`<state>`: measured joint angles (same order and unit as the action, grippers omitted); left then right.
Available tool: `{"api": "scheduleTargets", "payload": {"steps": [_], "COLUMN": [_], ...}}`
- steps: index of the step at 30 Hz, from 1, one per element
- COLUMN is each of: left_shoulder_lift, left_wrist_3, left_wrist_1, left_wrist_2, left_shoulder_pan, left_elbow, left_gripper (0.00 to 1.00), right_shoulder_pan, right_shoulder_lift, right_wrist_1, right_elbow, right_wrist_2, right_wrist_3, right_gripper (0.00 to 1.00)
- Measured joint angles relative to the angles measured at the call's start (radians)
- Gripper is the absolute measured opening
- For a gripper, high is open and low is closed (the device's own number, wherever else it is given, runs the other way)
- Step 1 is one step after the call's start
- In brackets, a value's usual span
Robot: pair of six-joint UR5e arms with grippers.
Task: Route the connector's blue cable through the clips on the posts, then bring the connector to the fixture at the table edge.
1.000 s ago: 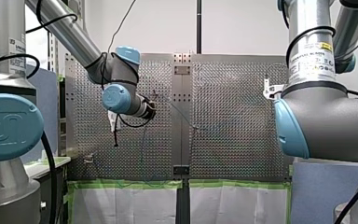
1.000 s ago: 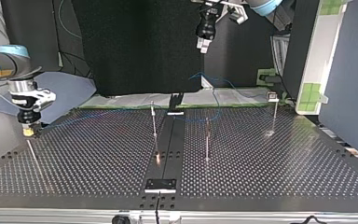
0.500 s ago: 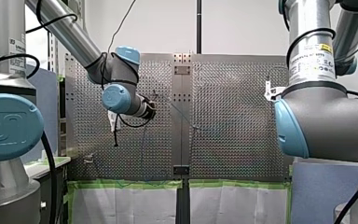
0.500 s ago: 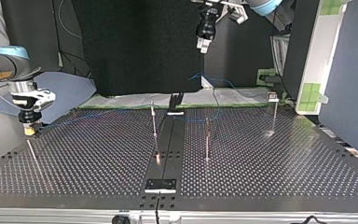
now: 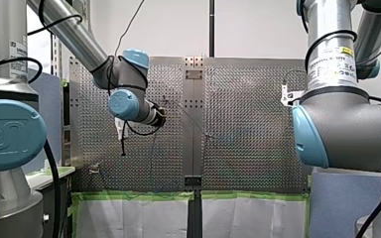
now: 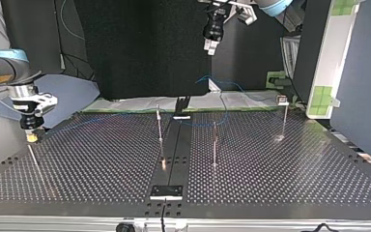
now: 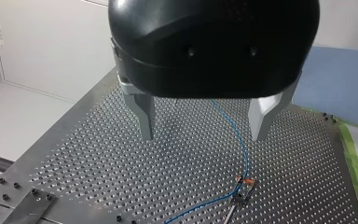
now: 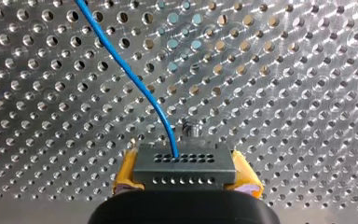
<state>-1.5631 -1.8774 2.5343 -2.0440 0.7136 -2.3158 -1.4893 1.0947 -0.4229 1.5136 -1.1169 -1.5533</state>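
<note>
The perforated table (image 6: 294,169) fills the lower half of the top view, and thin posts (image 6: 215,140) stand at its middle and right. The blue cable (image 8: 130,74) is judged light and limp. It is expected to sag and trail, so it is better steered by its stiff end than gripped along its length. The connector (image 8: 184,168), a small rigid grey block, is judged the proper hold, taken across its two side faces. It is found at the left of the top view, low over the table. My left gripper (image 7: 205,130) is spread wide and empty, and the cable is seen ahead of it, running to a clip (image 7: 243,183). My right gripper (image 8: 186,177) is closed on the connector, with its yellow pads (image 8: 126,175) pressed against both sides.
</note>
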Motion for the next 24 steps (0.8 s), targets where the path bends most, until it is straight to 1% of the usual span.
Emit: {"api": "scheduleTargets", "payload": {"steps": [11, 19, 24], "left_shoulder_lift": [0.000, 0.000, 0.000], "left_wrist_3": [0.000, 0.000, 0.000], "left_wrist_1": [0.000, 0.000, 0.000], "left_wrist_2": [0.000, 0.000, 0.000], "left_shoulder_pan": [0.000, 0.000, -0.001], "left_elbow": [0.000, 0.000, 0.000], "left_gripper": [1.00, 1.00, 1.00], "right_shoulder_pan": [0.004, 0.012, 0.013], "right_shoulder_lift": [-0.001, -0.003, -0.003], "right_wrist_1": [0.001, 0.000, -0.001], "right_elbow": [-0.007, -0.008, -0.008], "right_wrist_2": [0.009, 0.026, 0.031], "right_wrist_3": [0.002, 0.002, 0.002], "right_gripper": [0.00, 0.00, 0.00]}}
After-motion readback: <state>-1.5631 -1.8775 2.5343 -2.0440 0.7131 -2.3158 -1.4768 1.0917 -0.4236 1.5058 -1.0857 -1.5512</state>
